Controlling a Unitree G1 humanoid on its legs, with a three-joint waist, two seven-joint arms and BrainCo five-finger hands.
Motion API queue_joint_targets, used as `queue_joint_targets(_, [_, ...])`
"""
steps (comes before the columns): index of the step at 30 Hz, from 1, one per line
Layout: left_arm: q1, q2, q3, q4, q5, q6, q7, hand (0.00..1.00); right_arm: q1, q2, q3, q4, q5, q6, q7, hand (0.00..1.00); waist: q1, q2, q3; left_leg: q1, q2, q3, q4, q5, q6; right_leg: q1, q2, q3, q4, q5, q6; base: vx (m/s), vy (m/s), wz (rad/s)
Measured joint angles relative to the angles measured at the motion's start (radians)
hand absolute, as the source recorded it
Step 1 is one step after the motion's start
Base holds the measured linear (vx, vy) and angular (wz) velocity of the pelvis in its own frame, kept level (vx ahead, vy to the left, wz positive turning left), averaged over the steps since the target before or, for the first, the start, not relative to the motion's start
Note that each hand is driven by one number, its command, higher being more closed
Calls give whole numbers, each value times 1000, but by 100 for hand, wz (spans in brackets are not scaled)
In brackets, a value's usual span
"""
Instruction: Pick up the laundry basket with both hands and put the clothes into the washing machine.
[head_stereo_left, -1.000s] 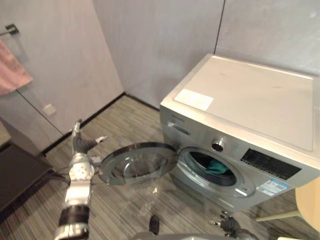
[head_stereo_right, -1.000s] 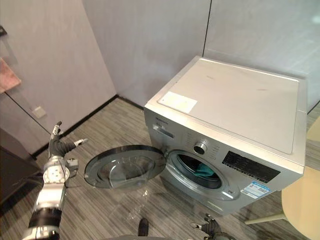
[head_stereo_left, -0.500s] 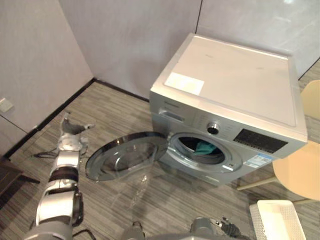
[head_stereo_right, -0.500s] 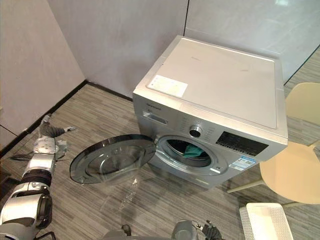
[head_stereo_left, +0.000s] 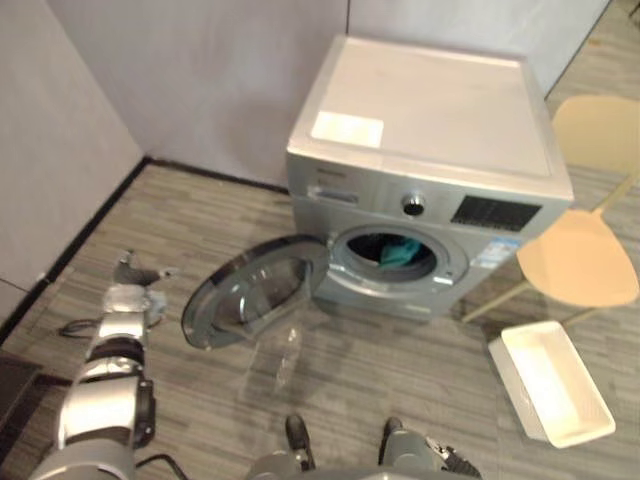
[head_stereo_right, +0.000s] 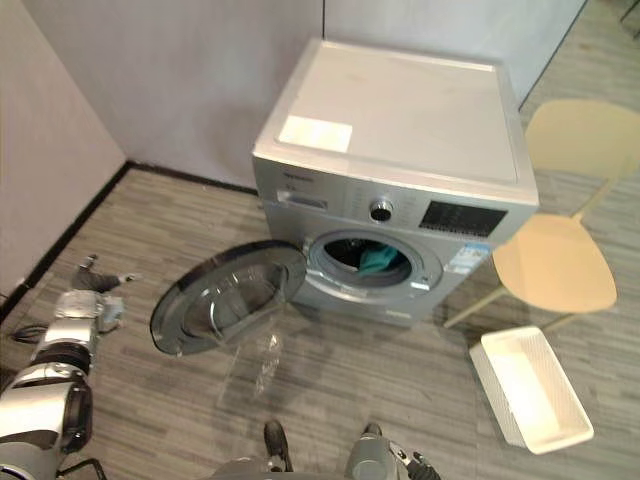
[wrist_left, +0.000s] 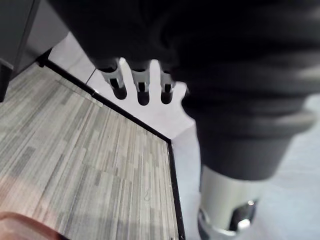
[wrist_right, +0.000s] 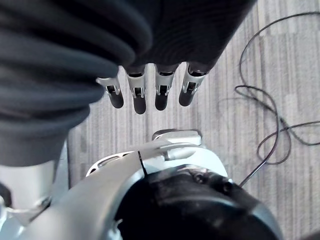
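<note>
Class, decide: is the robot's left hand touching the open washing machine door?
Apart. The left eye view shows the left hand off to the side of the door, with a strip of bare floor between them.

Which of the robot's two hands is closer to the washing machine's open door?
The left hand, held out next to the round door; the right hand hangs low, well back from the washing machine.

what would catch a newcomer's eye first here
The silver washing machine in the middle, its round door swung open to the robot's left, with teal clothing showing inside. Then the empty white laundry basket on the floor to the right, beside a beige chair. The left hand is open, low at the left.
</note>
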Motion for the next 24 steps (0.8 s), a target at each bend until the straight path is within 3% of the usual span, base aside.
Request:
queue_joint_targets(2, [-58,43,1,21,0,0,0,0,-4,-2,17,-33,-3,3,1,0,-1,-7,27,-21,37,7,-15,25,-27,-4,41,-16,-51,25,-4,-121,-197,-5])
queue_joint_targets(4, [-162,101,0,23,0,-1,1,0,0,-20,75,-120,-4,1,2,0,0,-32,40,-89,93,7,-15,65,-59,-36,99,-43,-119,59,-20,-122,-237,-8])
queue_joint_targets(8, [-345,147,-21,54,1,-8,6,0,-12,-47,89,-261,1,-19,-1,0,-2,-80,88,-192,150,4,-16,163,-42,-92,172,-60,-204,147,-60,-87,-193,-19])
queue_joint_targets(12, [-453,144,-106,80,-27,-10,7,0,-14,-43,136,-333,15,-35,-2,0,-4,-114,133,-249,156,-4,-10,189,-17,-145,178,-63,-204,158,-69,-5,-34,-2])
queue_joint_targets(15, [-513,143,-138,83,-62,-19,8,0,-13,-30,169,-413,35,-39,-1,0,-1,-117,162,-288,155,-6,-10,191,-16,-180,176,-69,-200,158,-70,15,13,5])
queue_joint_targets(18, [-648,137,-157,84,-89,-21,21,0,-11,-28,186,-511,52,-44,-1,0,24,-125,195,-326,158,0,-10,192,-14,-218,178,-70,-200,164,-72,3,9,-4])
queue_joint_targets(22, [-763,116,-145,75,-99,-26,33,0,2,-26,202,-657,53,-57,-4,0,27,-138,208,-376,165,14,-16,181,-11,-261,183,-46,-229,207,-66,2,14,-13])
queue_joint_targets(24, [-761,101,-86,66,-94,-20,42,0,8,-24,205,-698,53,-59,-4,0,27,-138,208,-379,179,32,-17,177,-7,-273,192,-18,-231,234,-45,20,43,-29])
